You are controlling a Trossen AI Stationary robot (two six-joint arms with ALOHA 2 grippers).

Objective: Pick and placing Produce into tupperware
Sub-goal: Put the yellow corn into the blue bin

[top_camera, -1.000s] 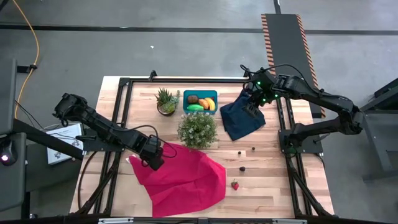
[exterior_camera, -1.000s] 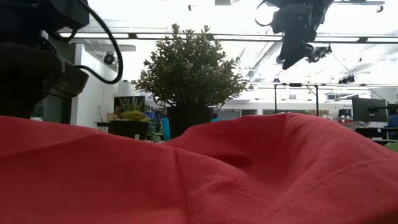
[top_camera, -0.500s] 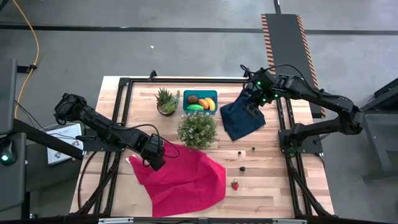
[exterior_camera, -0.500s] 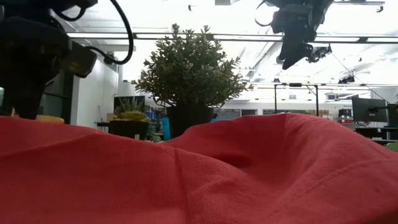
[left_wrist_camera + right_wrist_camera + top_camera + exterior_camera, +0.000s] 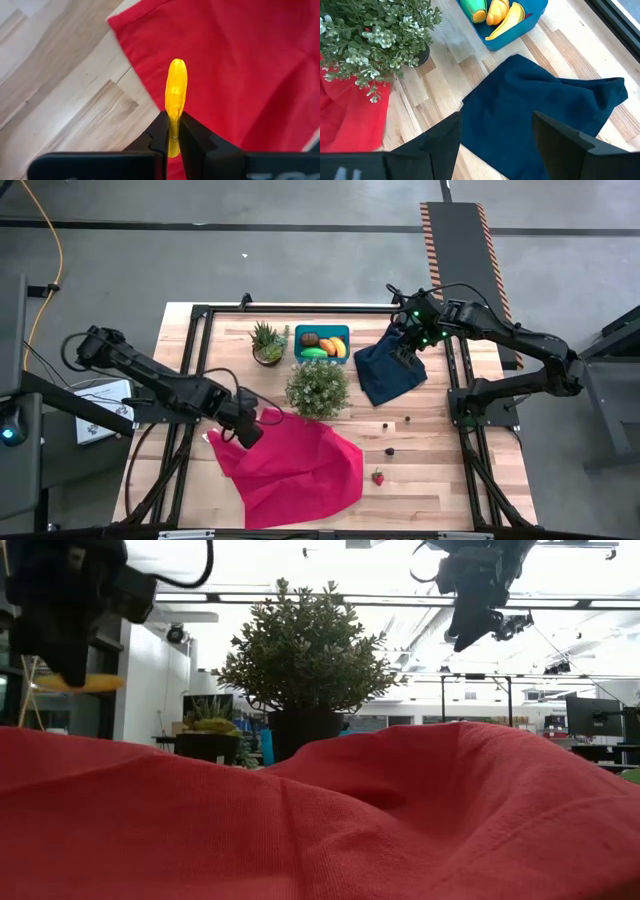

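two grippers: the left gripper (image 5: pixel 173 131) pinches a yellow banana-like piece (image 5: pixel 176 95) above the red cloth's (image 5: pixel 300 465) edge; the right gripper (image 5: pixel 495 132), fingers spread, hovers over the navy cloth (image 5: pixel 540 120) beside the teal tupperware (image 5: pixel 322 330).

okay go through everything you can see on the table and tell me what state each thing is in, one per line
left gripper: shut on a thin yellow piece, raised over the red cloth's corner
right gripper: open, empty, hovering above the navy cloth
tupperware: open, no lid, holding several produce pieces
red cloth: spread, rumpled
navy cloth: crumpled
strawberry: loose on the table beside the red cloth
bushy plant: upright
spiky plant: upright
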